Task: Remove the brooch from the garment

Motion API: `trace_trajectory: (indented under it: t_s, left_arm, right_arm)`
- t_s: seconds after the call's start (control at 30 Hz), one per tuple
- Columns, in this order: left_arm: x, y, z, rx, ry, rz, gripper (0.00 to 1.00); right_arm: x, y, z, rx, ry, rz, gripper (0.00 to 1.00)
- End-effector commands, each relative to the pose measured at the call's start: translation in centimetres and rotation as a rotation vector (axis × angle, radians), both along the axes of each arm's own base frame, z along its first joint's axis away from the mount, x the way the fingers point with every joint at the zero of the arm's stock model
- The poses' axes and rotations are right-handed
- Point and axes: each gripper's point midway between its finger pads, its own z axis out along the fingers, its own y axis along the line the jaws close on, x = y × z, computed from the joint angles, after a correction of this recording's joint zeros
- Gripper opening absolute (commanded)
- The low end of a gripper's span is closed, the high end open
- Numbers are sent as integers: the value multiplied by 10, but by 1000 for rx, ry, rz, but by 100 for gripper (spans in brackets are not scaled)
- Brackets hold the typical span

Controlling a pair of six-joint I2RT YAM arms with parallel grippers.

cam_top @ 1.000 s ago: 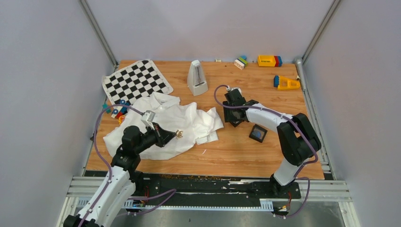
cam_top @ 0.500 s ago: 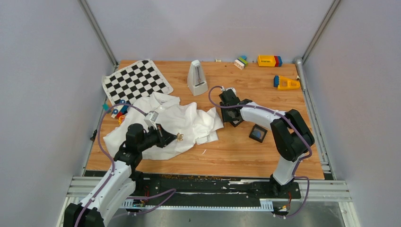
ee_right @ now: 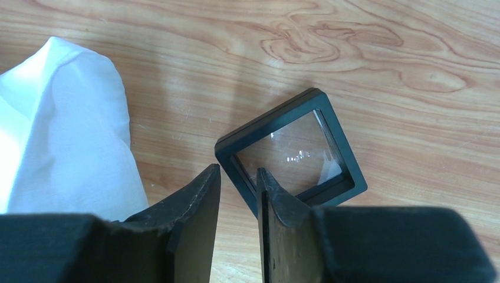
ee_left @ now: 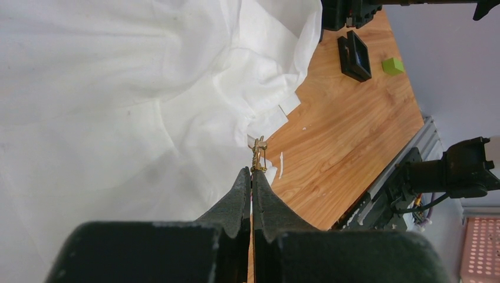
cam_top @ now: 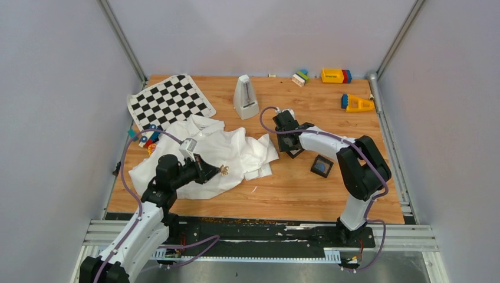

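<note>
A white cloth shirt (cam_top: 200,154) lies on the left of the wooden tabletop (cam_top: 295,191), a black-and-white chequered mat (cam_top: 171,100) behind it. Over the shirt's near right edge the left gripper (ee_left: 252,174) holds a tiny gold brooch (ee_left: 259,154). Right of the shirt a small black square box (ee_right: 289,150) lies under the right gripper (ee_right: 237,177), a second black box (cam_top: 321,166) to its right

top: overhead, wide | wrists: close, downward | shared: garment (cam_top: 236,147) edge, probably

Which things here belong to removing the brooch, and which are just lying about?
Job: tiny glittering gold brooch; white cloth shirt; left gripper, shut on the brooch.
Lying about: black-and-white chequered mat; white pyramid-shaped metronome; yellow rectangular toy block; small black square frame.
</note>
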Motion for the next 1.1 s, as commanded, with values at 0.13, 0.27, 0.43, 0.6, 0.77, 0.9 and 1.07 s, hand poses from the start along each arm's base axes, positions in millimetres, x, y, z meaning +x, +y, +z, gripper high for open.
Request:
trace_trajectory:
  t_s: [0.13,0.27,0.43,0.6,0.77,0.9,1.07]
  left_arm:
    - [5,-3,16,-8,-73,-22,0]
    - [4,-3,15,-9,-72,-23,0]
    - [4,-3,16,-10,-74,-24,0]
    - [4,-4,16,-10,-75,-25,0]
    - [4,-3,16,-10,-74,-24,0]
    - [4,-4,15,-11,-71,-25,0]
    - [3,-6,16,-21,-71,-38,0]
  right_arm:
    - [7,3,3,-19,-4,-1,29]
    - [6,3,0,-21,9,-3,24]
    - [4,4,3,-11,7,-1,17]
    - [2,6,9,13,2,2,12]
    - [-2,9,19,45,-11,8,9]
    - [-6,9,32,81,-26,2,8]
    - [-17,18,52,192,-26,27,6]
